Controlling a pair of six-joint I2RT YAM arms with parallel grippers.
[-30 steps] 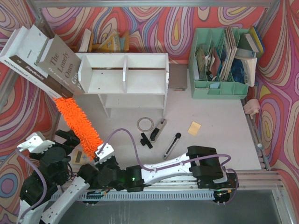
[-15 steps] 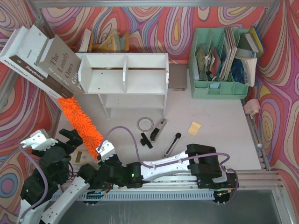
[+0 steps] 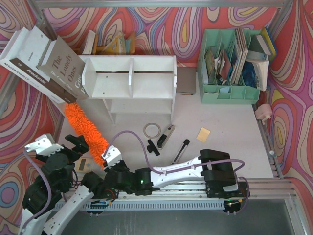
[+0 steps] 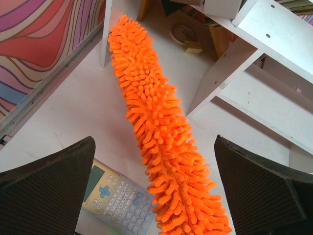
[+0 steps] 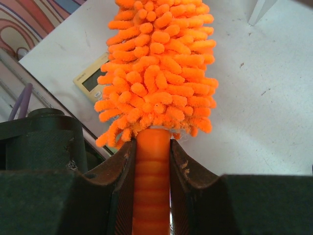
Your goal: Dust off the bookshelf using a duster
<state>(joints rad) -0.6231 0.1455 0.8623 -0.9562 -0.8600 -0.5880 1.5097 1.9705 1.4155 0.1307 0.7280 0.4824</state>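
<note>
The right gripper [image 5: 152, 147] is closed tight on the duster [image 5: 159, 73]. Its fingers [image 5: 122, 166] pinch the ribbed handle [image 5: 152, 196] just below where the fluff begins. That looks like the right place to hold it: the ribs should stop the smooth plastic from slipping, and the fluff itself would only squash. The duster is probably very light. Its head is soft and floppy, so it should bend around shelf edges, though its length may twist the handle in the grip. The left gripper [image 4: 154, 166] hangs above the fluffy head with its jaws spread wide, holding nothing, and a calculator [image 4: 115, 193] lies on the table below. The duster slants across the table at the left, its tip near the bookshelf [image 3: 129, 78], under a stack of leaning books [image 3: 44, 63]. From above, the shelf's upper bays show bare white board. At the back right, a green organizer [image 3: 230, 94] has its slots packed with upright books and papers.
</note>
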